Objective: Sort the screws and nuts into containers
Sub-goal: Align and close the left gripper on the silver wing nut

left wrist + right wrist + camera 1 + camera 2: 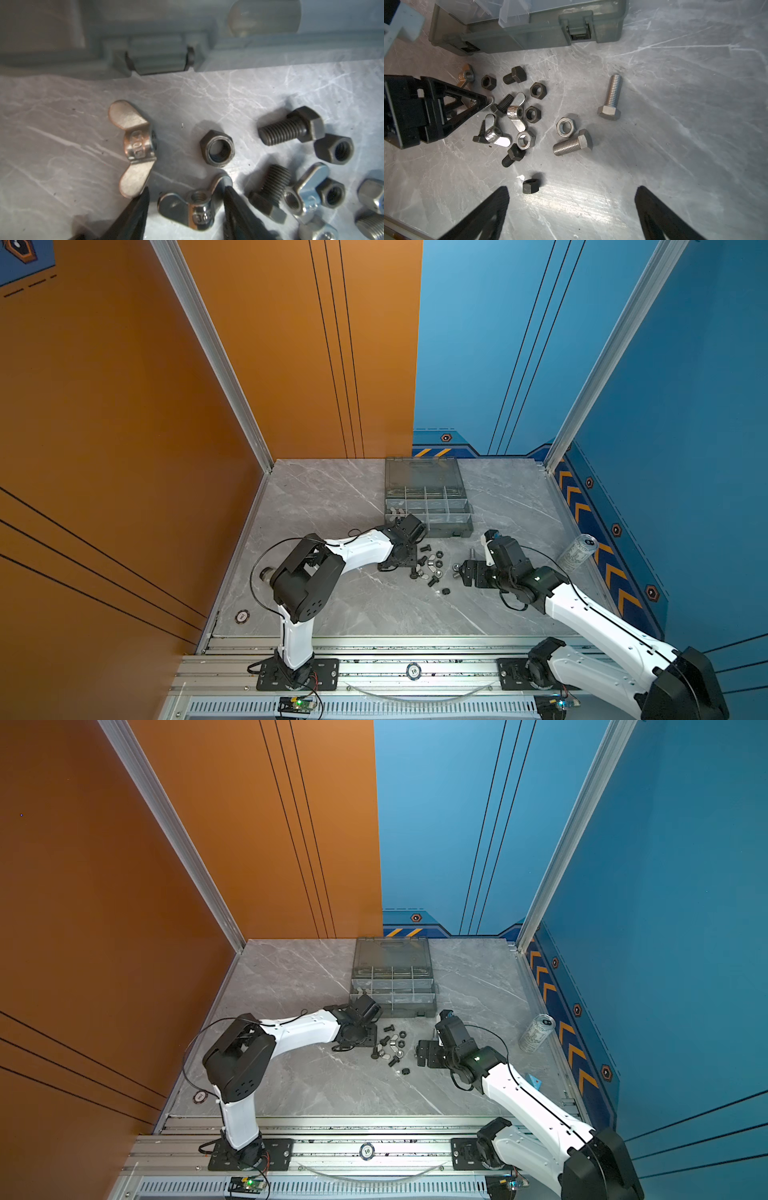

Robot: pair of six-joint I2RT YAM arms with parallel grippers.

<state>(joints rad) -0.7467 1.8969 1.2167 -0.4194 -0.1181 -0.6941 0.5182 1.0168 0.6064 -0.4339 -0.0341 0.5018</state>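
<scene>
Two arms, both top views: left gripper is stooping at the pile beside the organizer box; right gripper is facing it across the pile.
Left wrist view: fingers are standing half apart, straddling one wing nut, unclamped.
Right wrist view: right fingers are gaping wide over the table.
Count, same view: four wing nuts, four black nuts, two silver nuts, four black screws, two silver screws are lying loose.
</scene>
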